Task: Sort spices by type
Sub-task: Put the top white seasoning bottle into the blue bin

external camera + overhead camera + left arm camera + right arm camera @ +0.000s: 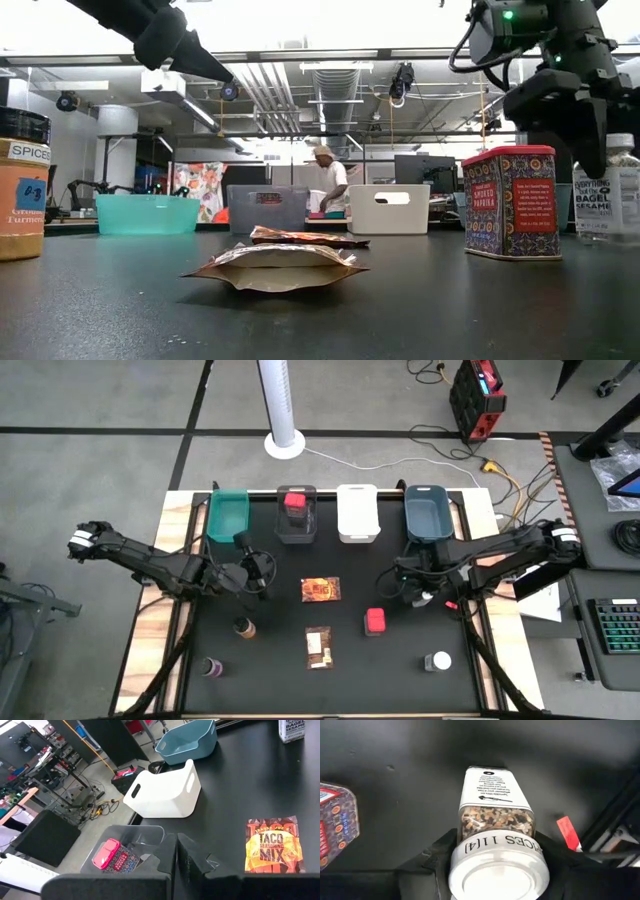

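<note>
My right gripper (424,596) points down over a white-capped jar (495,820) of seeds at the table's right, shut on it. The jar stands on its base on the black table (618,190). My left gripper (262,570) hangs shut and holds nothing, above the table in front of the teal bin (228,513). Loose on the table are a red tub (375,622), an orange packet (320,590), a brown packet (318,646), a second white-capped jar (437,661), a dark-capped brown bottle (243,627) and a purple bottle (212,667). Another red tub (295,502) lies in the grey bin (296,525). My right gripper pinches the jar between its two fingers (432,857) at the white cap's sides (462,851), at the top of the jar. The fingers come from above, pointing down. The jar stands upright with its base on the table.
Four bins line the far edge: teal, grey, white (357,512) and blue (428,512). The red tub stands close to the held jar, toward the table's middle. A person works in the room beyond the table (328,180).
</note>
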`<state>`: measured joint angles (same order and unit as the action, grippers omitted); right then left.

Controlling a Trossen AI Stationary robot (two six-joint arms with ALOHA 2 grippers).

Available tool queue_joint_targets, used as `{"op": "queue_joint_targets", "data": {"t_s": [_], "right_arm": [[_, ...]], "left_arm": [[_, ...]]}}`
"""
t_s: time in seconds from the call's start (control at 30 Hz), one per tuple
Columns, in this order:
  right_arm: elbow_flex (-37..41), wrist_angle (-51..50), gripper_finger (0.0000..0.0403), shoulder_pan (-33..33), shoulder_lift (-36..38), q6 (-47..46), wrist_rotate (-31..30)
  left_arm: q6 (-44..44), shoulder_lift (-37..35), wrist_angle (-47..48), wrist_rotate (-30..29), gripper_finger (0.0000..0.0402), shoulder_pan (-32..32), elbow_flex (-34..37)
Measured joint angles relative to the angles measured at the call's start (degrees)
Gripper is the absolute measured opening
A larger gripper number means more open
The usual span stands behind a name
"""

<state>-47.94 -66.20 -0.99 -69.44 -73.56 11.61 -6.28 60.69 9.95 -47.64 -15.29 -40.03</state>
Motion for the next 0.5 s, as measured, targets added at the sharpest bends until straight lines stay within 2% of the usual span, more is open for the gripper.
{"op": "queue_joint_targets", "data": {"t_s": [0.17,0.27,0.5], "right_arm": [[-6.8,-7.2,0.0192,0.0,0.21,-0.37,0.82],[-12.79,-9.06,0.0192,1.16,-0.03,0.02,-0.8],[-24.34,-10.7,0.0192,10.49,-2.77,10.39,-6.6]], "left_arm": [[0.0,0.0,-0.06,0.0,0.0,0.0,0.02],[-0.12,0.0,-0.42,-0.01,0.0,0.11,0.02],[-3.52,0.0,-4.01,-0.04,0.0,0.17,-0.56]]}}
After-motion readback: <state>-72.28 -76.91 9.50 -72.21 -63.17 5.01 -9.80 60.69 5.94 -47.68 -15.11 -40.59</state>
